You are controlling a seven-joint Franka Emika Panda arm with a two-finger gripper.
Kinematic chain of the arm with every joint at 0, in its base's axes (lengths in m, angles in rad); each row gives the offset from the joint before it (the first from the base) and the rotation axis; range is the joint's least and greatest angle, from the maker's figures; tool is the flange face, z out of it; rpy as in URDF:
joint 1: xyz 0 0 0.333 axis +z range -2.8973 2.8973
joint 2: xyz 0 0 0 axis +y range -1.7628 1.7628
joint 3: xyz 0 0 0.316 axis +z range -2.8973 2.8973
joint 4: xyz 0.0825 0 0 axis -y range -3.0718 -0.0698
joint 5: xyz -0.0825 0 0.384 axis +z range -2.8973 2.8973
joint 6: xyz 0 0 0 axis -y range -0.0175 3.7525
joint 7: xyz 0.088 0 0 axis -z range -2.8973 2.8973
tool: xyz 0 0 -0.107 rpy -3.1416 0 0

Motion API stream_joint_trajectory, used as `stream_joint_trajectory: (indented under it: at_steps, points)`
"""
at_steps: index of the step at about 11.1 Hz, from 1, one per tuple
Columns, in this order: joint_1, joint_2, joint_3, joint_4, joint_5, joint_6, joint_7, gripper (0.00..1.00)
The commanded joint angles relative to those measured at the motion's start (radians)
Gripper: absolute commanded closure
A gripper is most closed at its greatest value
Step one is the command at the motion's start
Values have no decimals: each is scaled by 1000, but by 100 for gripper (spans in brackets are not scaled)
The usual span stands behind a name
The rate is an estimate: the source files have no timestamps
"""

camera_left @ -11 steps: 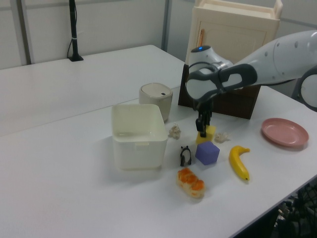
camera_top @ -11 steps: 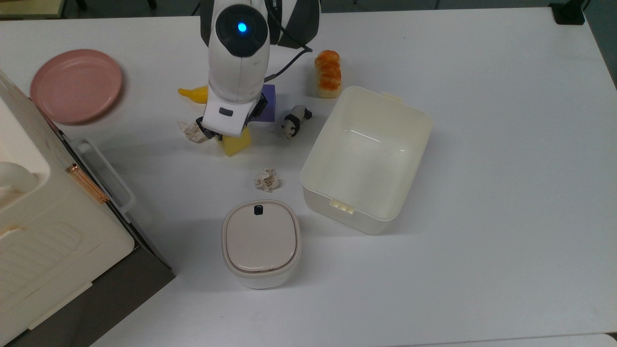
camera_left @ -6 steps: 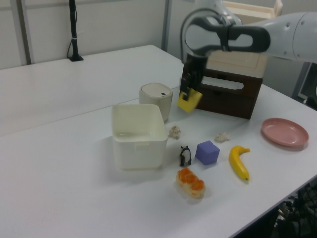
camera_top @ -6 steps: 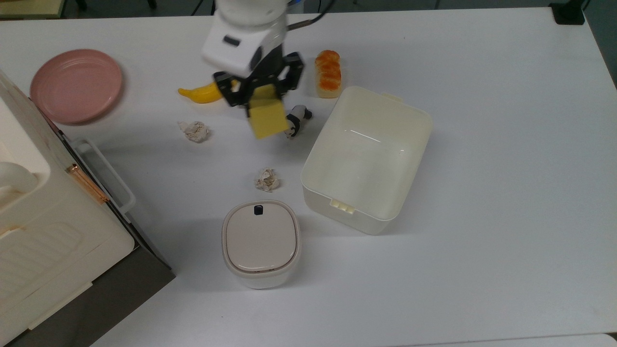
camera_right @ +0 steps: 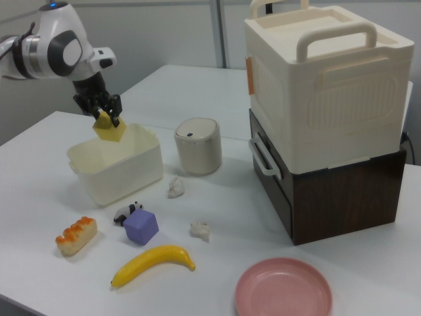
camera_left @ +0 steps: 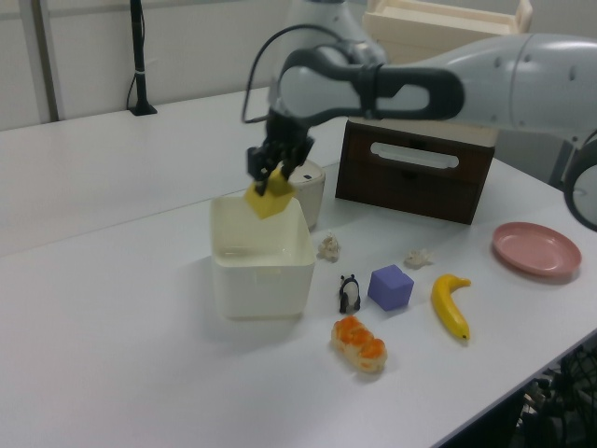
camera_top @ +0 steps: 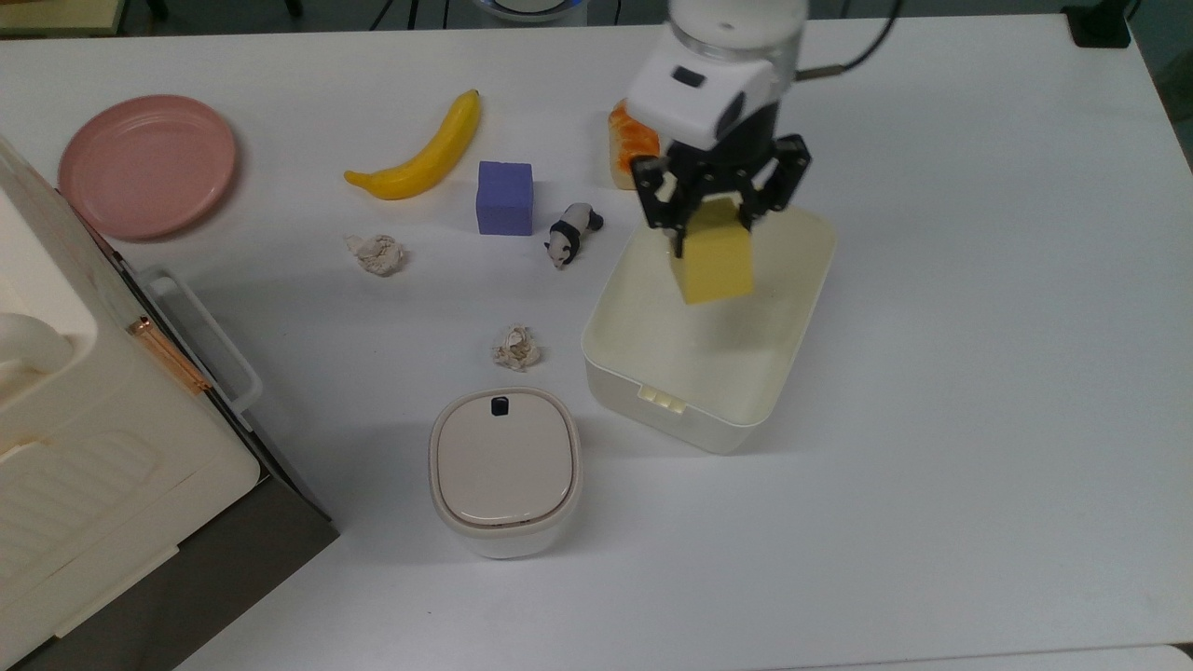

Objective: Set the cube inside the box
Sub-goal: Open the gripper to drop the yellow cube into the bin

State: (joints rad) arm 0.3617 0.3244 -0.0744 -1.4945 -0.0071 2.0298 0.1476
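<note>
My gripper (camera_top: 716,210) (camera_left: 273,175) (camera_right: 103,114) is shut on the pale-yellow cube (camera_top: 714,256) (camera_left: 269,200) (camera_right: 108,129), which hangs in the air above the open cream-white box (camera_top: 652,387) (camera_left: 261,285) (camera_right: 125,172). In the top view the cube sits over the box's upper middle. The left view and the right view show the cube at about rim height or slightly above it, clear of the box floor.
A purple block (camera_top: 504,198), a toy panda (camera_top: 570,233), a banana (camera_top: 419,154), a bread piece (camera_top: 626,140) and two crumpled paper wads (camera_top: 377,253) (camera_top: 515,347) lie to the top view's left of the box. A lidded bin (camera_top: 504,469), a pink plate (camera_top: 146,165) and a large appliance (camera_right: 325,112) stand further off.
The gripper lifted the cube off the table beside the purple block and carried it toward the top view's right until it hangs over the box. The banana and purple block are uncovered.
</note>
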Motion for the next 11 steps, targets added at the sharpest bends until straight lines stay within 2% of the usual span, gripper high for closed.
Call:
stream_joint_trajectory:
  at_steps: [1,2,5,6,8,11]
  points:
    - [23,48,-15,27,6,21,58,16]
    - [22,48,-15,28,-3,21,55,0]
    - [13,6,-15,31,-76,12,40,0]
    - [0,-17,-15,25,-83,4,-8,0]
    - [-65,-62,-7,25,-77,-125,-130,0]
    - [-168,-113,1,20,-76,-330,-120,0]
